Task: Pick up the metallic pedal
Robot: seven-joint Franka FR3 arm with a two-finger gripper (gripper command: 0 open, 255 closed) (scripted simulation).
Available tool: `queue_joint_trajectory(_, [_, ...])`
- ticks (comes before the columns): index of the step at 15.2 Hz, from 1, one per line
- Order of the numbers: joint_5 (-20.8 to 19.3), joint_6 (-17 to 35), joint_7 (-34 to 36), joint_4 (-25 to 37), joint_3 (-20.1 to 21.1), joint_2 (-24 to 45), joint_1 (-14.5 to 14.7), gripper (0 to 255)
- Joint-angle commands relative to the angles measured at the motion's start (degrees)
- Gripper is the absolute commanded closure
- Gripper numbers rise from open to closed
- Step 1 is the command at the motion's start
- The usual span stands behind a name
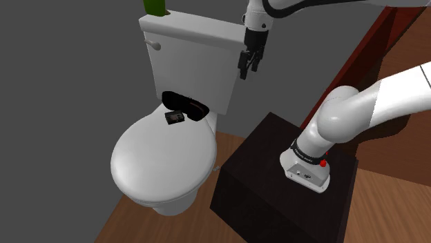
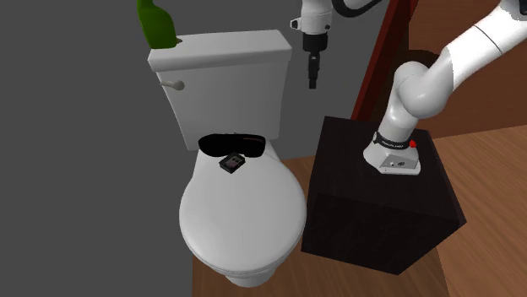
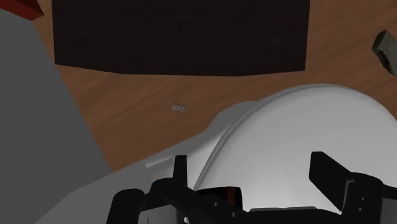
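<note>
The pedal [image 1: 175,117] [image 2: 231,162] is a small dark boxy piece with a grey face. It lies flat on the closed white toilet lid [image 1: 159,162] [image 2: 241,211], near the hinge. A black, glasses-like object [image 1: 186,103] [image 2: 232,143] lies just behind it, against the tank [image 1: 193,62]. My gripper [image 1: 248,63] [image 2: 313,80] hangs high beside the tank's end, pointing down, well above and to the side of the pedal. In the wrist view the gripper [image 3: 254,178] is open with nothing between its fingers, over the lid's curve [image 3: 299,127].
A green bottle [image 1: 155,7] [image 2: 156,25] stands on the tank top. The dark box stand [image 1: 276,179] [image 2: 372,202] [image 3: 178,32] sits close beside the toilet on a wood floor [image 3: 140,95]. A small grey boxy thing [image 3: 385,49] shows past the lid; I cannot tell what it is.
</note>
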Motion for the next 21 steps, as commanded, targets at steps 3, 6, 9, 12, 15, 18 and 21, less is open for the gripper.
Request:
queue_joint_trajectory(3, [0.2,8.2,-0.6,0.2,1.6,7.3,1.4,0])
queue_joint_trajectory(6, [0.1,13.6,-0.8,1.4,2.9,13.3,2.3,0])
queue_joint_trajectory(9, [-0.3,18.5,-0.8,3.2,4.1,19.5,3.2,0])
queue_joint_trajectory(12, [-1.2,23.0,-0.5,5.8,5.3,25.8,3.9,0])
queue_joint_trajectory(15, [-2.5,26.8,0.0,8.9,6.4,32.3,4.6,0])
queue_joint_trajectory(18, [-4.4,30.0,0.7,12.7,7.2,38.7,5.4,0])
queue_joint_trajectory(21, [-6.6,32.5,1.7,17.0,7.8,45.1,6.5,0])
